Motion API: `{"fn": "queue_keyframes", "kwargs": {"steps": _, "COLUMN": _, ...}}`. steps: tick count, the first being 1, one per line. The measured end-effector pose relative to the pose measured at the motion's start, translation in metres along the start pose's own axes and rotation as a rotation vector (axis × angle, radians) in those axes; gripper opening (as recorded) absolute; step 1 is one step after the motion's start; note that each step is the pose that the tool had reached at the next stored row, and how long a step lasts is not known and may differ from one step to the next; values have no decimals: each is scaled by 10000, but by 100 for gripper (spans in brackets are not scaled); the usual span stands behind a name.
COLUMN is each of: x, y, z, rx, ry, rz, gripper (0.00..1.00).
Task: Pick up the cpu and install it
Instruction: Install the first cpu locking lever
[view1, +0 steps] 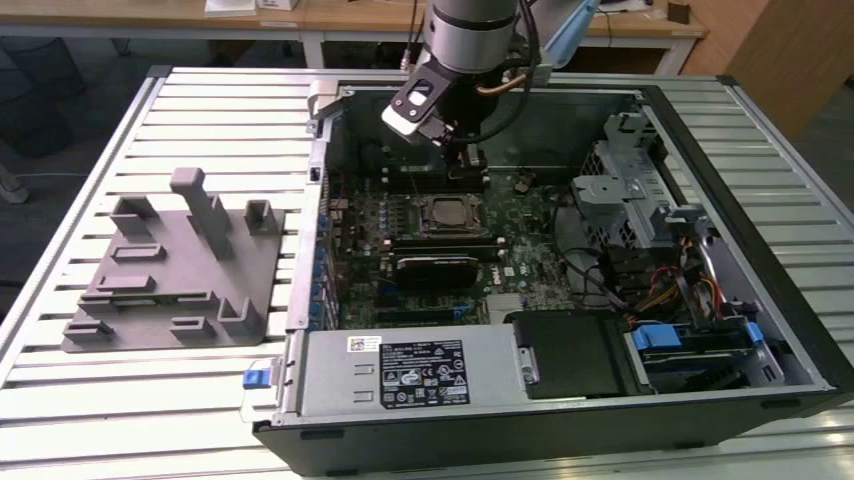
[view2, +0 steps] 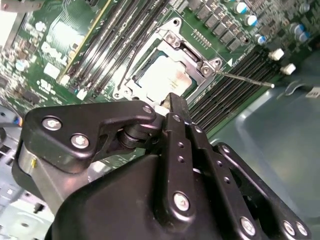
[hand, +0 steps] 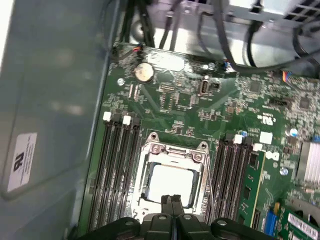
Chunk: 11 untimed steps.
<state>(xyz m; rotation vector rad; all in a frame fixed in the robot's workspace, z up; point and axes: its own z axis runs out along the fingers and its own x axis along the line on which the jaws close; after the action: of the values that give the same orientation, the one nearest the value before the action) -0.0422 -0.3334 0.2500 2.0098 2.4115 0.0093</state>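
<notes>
1. DESK: Report the cpu position.

2. OPERATOR: In the first wrist view I see the cpu (hand: 170, 184) lying flat inside the socket frame (hand: 172, 149), pale metal top upward and edges square to the frame. Nothing is holding it.

3. DESK: Claw state?

4. OPERATOR: The gripper (hand: 172, 200) hangs directly above the socket frame, over one edge of the chip. Its two fingers are pressed together with nothing between them. I cannot tell whether the tips touch the chip.

5. DESK: Surroundings?

6. OPERATOR: Memory slots (hand: 117, 170) flank the socket frame on both sides. In the second wrist view the lever (view2: 247, 80) juts away from the socket frame instead of lying along it. The grey fixture (view1: 167, 265) sits well apart from the socket frame, outside the computer case (view1: 747, 300), toward the exterior view's left.

7. DESK: Step in hand?

8. OPERATOR: I judge the pick and placement done. The work stands at seating and securing. Any further move here calls for a straight vertical line over the socket frame and light force. It must not drag sideways, since the lever looks unlatched.
</notes>
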Motion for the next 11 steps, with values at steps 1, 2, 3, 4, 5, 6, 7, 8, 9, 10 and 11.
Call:
{"fn": "queue_keyframes", "kwargs": {"steps": 1, "x": 0, "y": 0, "z": 1, "rx": 0, "ry": 2, "rz": -179, "gripper": 11}}
{"fn": "queue_keyframes", "kwargs": {"steps": 2, "x": 0, "y": 0, "z": 2, "rx": 0, "ry": 3, "rz": -360, "gripper": 11}}
{"fn": "queue_keyframes", "kwargs": {"steps": 3, "x": 0, "y": 0, "z": 1, "rx": 1, "ry": 2, "rz": -529, "gripper": 11}}
{"fn": "queue_keyframes", "kwargs": {"steps": 4, "x": 0, "y": 0, "z": 1, "rx": 2, "ry": 1, "rz": -644, "gripper": 11}}
{"fn": "queue_keyframes", "kwargs": {"steps": 5, "x": 0, "y": 0, "z": -9, "rx": 2, "ry": -1, "rz": -687, "gripper": 11}}
{"fn": "queue_keyframes", "kwargs": {"steps": 6, "x": 0, "y": 0, "z": -32, "rx": 2, "ry": 0, "rz": -706, "gripper": 11}}
{"fn": "queue_keyframes", "kwargs": {"steps": 7, "x": 0, "y": 0, "z": -60, "rx": 1, "ry": 0, "rz": -719, "gripper": 11}}
{"fn": "queue_keyframes", "kwargs": {"steps": 8, "x": 1, "y": 1, "z": -90, "rx": 2, "ry": -1, "rz": -726, "gripper": 11}}
{"fn": "queue_keyframes", "kwargs": {"steps": 9, "x": 1, "y": 1, "z": -117, "rx": 2, "ry": -6, "rz": -735, "gripper": 11}}
{"fn": "queue_keyframes", "kwargs": {"steps": 10, "x": 2, "y": -4, "z": -129, "rx": 9, "ry": -36, "rz": -773, "gripper": 11}}
{"fn": "queue_keyframes", "kwargs": {"steps": 11, "x": 2, "y": -6, "z": -128, "rx": 11, "ry": -55, "rz": -900, "gripper": 11}}
